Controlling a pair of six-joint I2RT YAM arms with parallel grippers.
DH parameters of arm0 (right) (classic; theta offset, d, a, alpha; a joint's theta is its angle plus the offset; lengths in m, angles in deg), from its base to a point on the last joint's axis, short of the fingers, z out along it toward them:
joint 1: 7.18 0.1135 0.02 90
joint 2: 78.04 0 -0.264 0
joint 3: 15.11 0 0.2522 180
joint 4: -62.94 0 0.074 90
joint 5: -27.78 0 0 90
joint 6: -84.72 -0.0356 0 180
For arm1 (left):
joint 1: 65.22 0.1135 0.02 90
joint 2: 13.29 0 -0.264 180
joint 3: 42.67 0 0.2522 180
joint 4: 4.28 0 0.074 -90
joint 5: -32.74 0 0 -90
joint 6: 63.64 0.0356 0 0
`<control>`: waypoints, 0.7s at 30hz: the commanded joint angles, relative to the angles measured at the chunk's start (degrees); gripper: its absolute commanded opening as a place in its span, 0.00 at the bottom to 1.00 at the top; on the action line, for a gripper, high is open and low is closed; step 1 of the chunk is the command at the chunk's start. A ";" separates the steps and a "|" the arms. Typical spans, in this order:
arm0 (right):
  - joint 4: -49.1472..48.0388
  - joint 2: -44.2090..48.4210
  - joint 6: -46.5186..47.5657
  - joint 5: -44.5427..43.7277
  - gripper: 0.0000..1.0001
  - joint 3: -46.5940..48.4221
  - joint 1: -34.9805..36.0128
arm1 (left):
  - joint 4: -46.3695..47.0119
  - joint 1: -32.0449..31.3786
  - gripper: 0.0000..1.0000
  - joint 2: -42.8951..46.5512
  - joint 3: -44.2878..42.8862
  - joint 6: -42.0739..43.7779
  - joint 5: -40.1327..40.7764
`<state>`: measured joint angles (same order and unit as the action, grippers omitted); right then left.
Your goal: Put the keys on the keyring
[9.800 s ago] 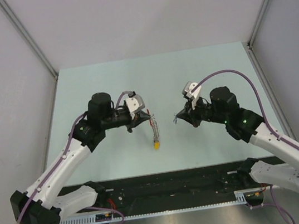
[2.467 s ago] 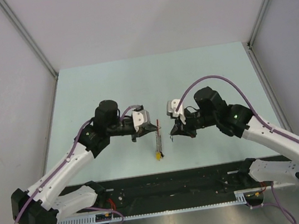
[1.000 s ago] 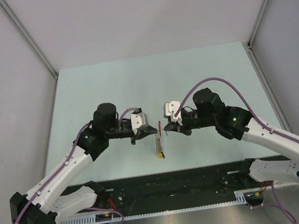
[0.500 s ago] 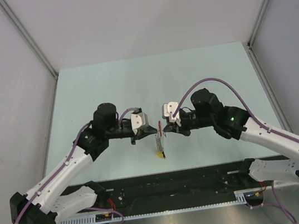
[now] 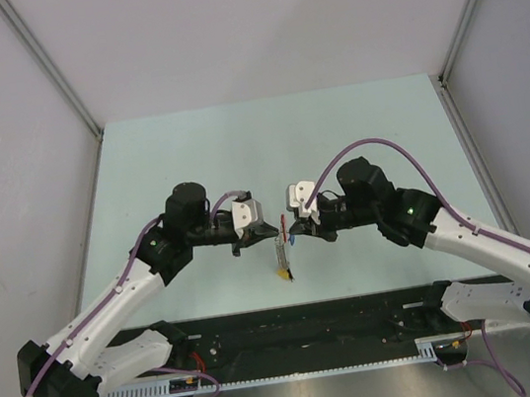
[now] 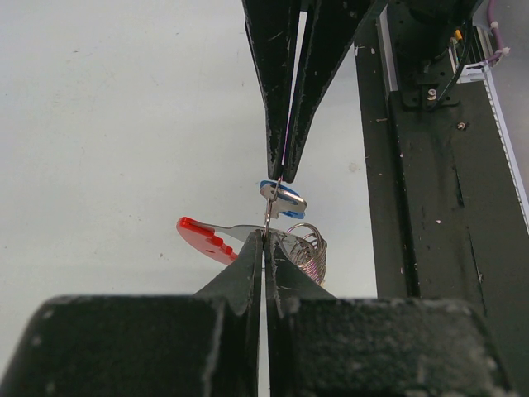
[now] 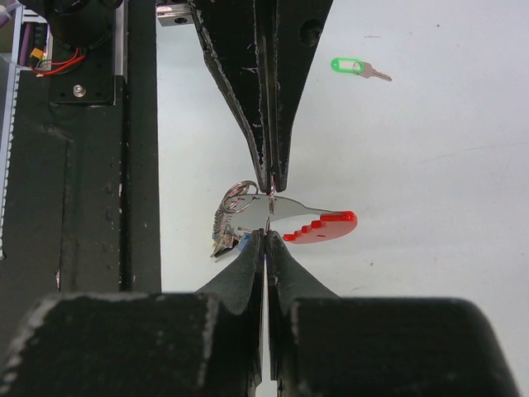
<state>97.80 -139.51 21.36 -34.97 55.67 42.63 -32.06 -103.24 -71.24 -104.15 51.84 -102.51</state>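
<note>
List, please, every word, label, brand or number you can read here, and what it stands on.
None can be read.
The green-capped silver key: pale patch on the cap, too small to read.
The curved red plastic piece: no marks visible.
The blue-capped silver key: no marks visible.

The left gripper [image 5: 277, 229] and the right gripper [image 5: 291, 231] meet tip to tip above the pale green table [image 5: 266, 138], and the small grey metal keyring with a red piece [image 7: 283, 215] hangs between them, so nothing can pass there. Behind them the surface is free, except for a small green-capped key [image 7: 354, 66]. The black base plate [image 5: 304, 327] is close on the near side
</note>
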 commanded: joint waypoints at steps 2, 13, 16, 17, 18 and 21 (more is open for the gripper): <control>-1.59 0.04 0.00 -0.53 0.00 0.64 0.38 | 2.51 -0.21 0.00 1.62 -0.44 0.19 -1.50; -1.85 -0.31 -0.09 -1.67 0.00 0.64 0.56 | 2.51 -0.21 0.00 1.70 -0.44 0.19 -2.12; -2.03 -0.40 -0.18 -1.49 0.00 0.56 0.56 | 2.51 -0.21 0.00 1.70 -0.44 0.19 -2.12; -2.12 -0.32 -0.18 -1.41 0.00 0.64 0.65 | 2.51 -0.21 0.00 1.79 -0.53 0.19 -2.12; -2.29 -0.31 -0.18 -1.32 0.00 0.64 0.65 | 2.51 -0.21 0.01 1.79 -0.44 0.19 -2.12; -2.21 -0.23 -0.09 -1.14 0.00 0.64 1.00 | 2.51 -0.21 0.00 1.79 -0.44 0.19 -2.03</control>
<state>97.78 -139.71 21.33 -36.09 55.67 43.00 -32.06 -103.24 -71.24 -104.15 51.84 -102.58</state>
